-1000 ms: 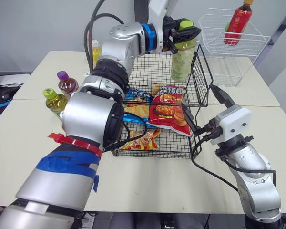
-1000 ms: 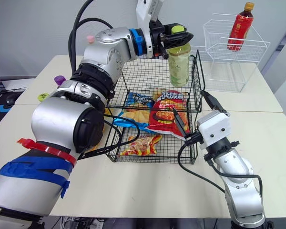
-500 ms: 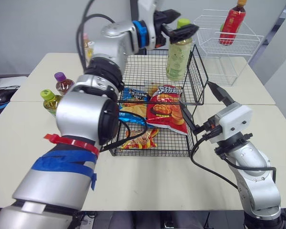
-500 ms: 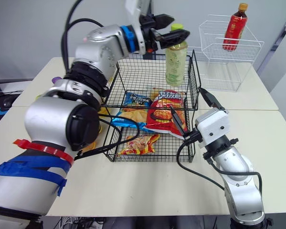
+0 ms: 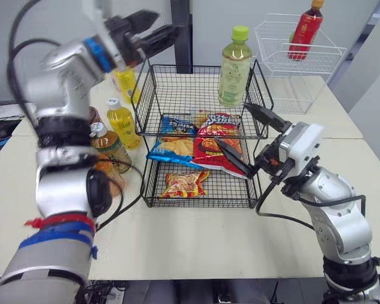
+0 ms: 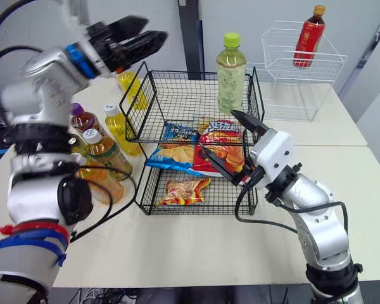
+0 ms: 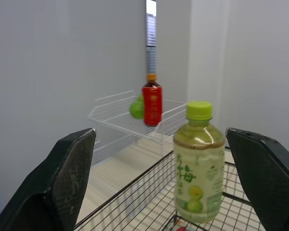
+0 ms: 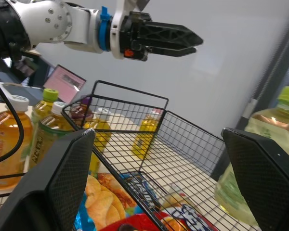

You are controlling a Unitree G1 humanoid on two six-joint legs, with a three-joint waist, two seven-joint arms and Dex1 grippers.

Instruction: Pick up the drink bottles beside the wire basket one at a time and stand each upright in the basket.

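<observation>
One green-capped bottle [image 5: 234,63] is standing in the wire basket [image 5: 177,95], amber bottles [image 5: 122,121] waiting beside; your left gripper [image 5: 168,21] and right gripper [image 5: 232,124] are gaping, empty.

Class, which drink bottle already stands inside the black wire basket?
The green-capped bottle, upright in the black basket's top tier; the other bottles stand outside it.

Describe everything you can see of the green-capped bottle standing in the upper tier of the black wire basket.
The bottle looks like clear plastic, filled nearly to the neck with a pale yellow-green drink. It has a lime-green screw cap and a pale label with green print around its lower body. It stands upright on the mesh floor of the wire basket, in the far right corner of the upper tier. The open left hand is well apart from it.
</observation>
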